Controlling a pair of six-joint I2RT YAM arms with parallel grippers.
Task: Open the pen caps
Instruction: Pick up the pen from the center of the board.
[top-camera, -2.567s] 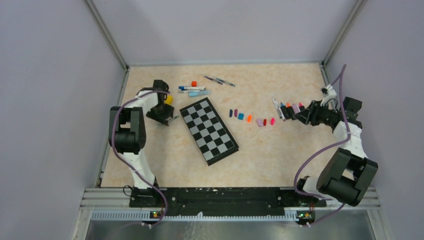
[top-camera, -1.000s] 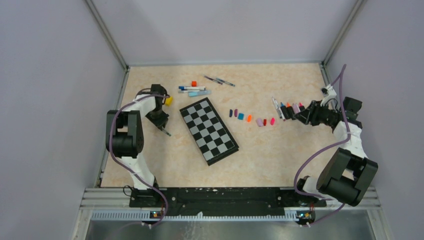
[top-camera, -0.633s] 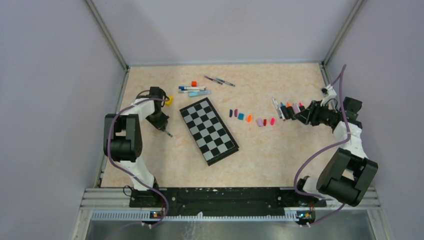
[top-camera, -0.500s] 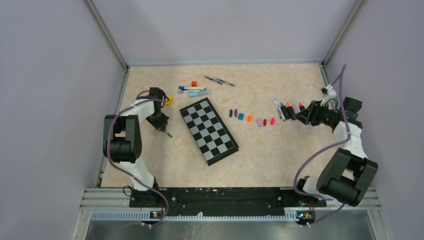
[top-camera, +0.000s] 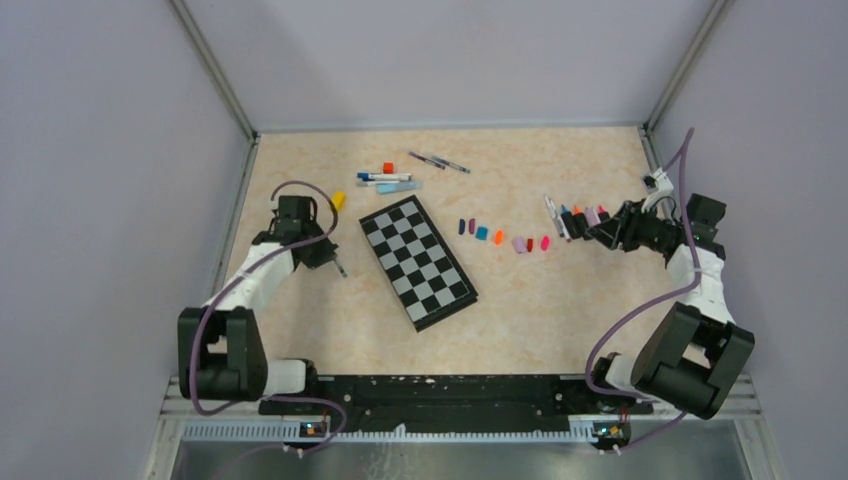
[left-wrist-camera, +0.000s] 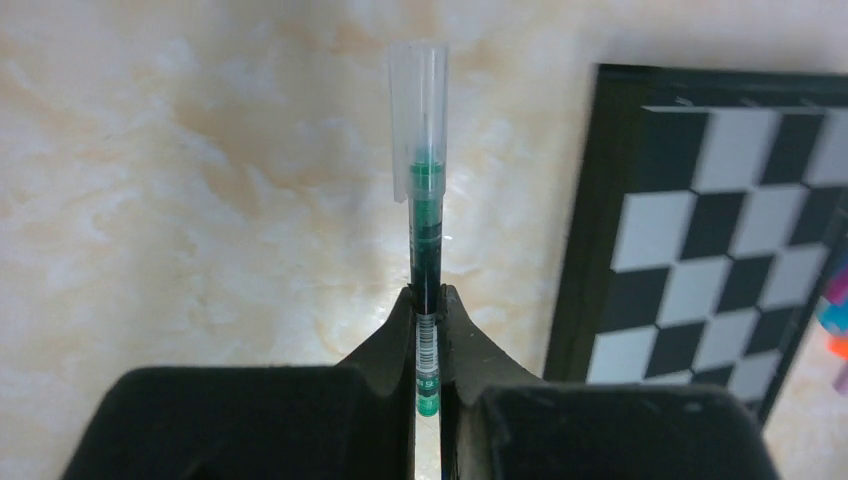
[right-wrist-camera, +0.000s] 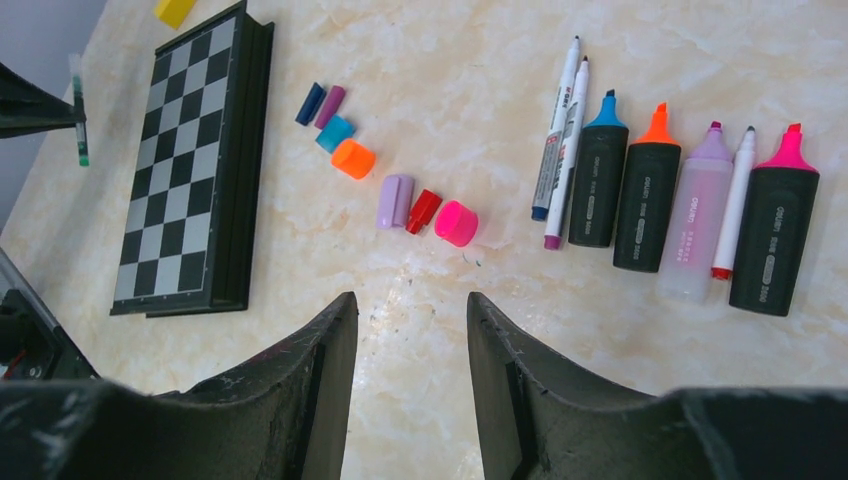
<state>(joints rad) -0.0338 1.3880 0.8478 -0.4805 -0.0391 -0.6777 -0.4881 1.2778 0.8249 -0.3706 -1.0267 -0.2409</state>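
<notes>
Left hand (left-wrist-camera: 427, 296) back — chessboard (top-camera: 417, 261) beside

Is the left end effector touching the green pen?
Touching. The left wrist view shows the left end effector pinched on the green pen, with no gap.

The left arm (top-camera: 255, 281) and right arm (top-camera: 708, 280) share white shells and chunky black joints, each trailed by a looping purple cable (top-camera: 683, 165). The left claw (left-wrist-camera: 427, 305) and right claw (right-wrist-camera: 405, 315) are matte black wedges, the right scuffed.
</notes>
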